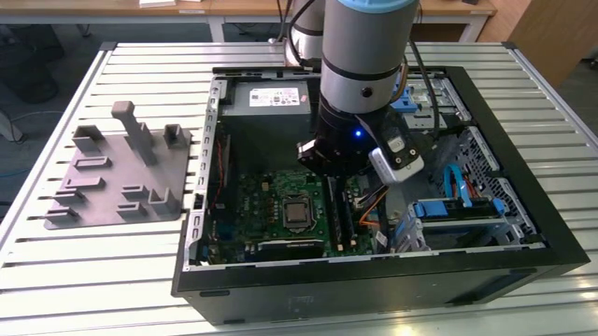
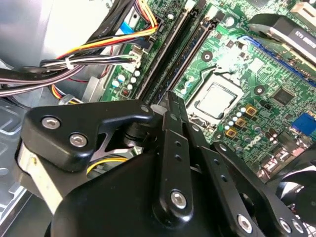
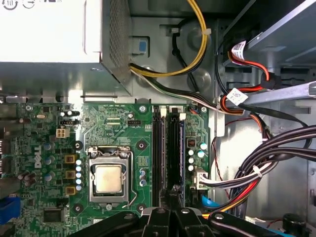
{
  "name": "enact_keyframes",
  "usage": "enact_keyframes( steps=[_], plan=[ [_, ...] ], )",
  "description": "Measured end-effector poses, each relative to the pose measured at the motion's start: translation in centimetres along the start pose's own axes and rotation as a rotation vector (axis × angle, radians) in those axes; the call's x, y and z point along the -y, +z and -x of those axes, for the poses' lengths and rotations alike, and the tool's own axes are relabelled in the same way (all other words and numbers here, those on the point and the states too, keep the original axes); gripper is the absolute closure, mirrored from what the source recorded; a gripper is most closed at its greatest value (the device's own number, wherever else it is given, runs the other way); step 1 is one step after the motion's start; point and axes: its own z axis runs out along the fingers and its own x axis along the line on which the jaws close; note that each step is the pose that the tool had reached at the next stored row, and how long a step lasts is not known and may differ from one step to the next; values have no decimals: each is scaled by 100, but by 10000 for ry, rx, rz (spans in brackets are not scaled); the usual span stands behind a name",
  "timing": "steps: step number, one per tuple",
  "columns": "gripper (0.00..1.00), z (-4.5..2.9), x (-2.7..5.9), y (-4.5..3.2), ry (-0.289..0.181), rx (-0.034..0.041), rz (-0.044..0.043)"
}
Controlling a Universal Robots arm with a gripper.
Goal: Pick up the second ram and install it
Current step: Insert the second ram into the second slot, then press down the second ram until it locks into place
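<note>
The second ram [image 3: 174, 153] is a thin dark stick standing edge-on in the memory slot farther from the silver socket [image 3: 108, 177], and it also shows in the second wrist view [image 2: 190, 54]. My gripper [image 3: 173, 190] is down inside the open computer case, shut, with its fingertips [image 2: 170, 101] pressed together right over one end of that stick. I cannot tell whether they touch it. The neighbouring slot [image 3: 157, 153] runs parallel, closer to the socket. In the exterior view the gripper [image 1: 329, 171] hangs over the green motherboard [image 1: 271, 192].
A grey pegged tray [image 1: 112, 175] lies on the slatted table at the exterior view's left of the case. Bundled cables [image 3: 266, 163] crowd one side of the slots. A power supply [image 1: 271, 98] and a drive cage [image 1: 458, 210] stand inside the black case walls [image 1: 374, 280].
</note>
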Motion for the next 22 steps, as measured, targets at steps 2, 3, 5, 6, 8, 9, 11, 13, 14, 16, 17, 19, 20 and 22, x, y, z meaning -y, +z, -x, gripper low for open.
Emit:
enact_keyframes(
  steps=[2, 3, 5, 6, 8, 9, 11, 13, 14, 16, 17, 19, 20, 22],
  plan=[
    [90, 0, 0, -1, 0, -2, -2],
    [90, 0, 0, -1, -1, -3, -2],
    [90, 0, 0, -1, -1, -4, -2],
    [90, 0, 0, -1, -1, -5, -2],
    [90, 0, 0, -1, -1, -6, -2],
    [90, 0, 0, -1, -1, -7, -2],
    [90, 1, -1, 0, -1, -8, -3],
    [90, -1, -30, 22, -2, -9, -4],
    [90, -2, -57, 41, -2, -10, -2],
    [90, -5, -122, 76, -1, -11, -4],
    [90, -6, -159, 95, -1, -10, -2],
    [90, -8, -238, 132, -2, -10, -3],
    [90, -9, -281, 150, -2, -10, -1],
    [90, -12, -368, 186, -1, -10, -1]
  ],
)
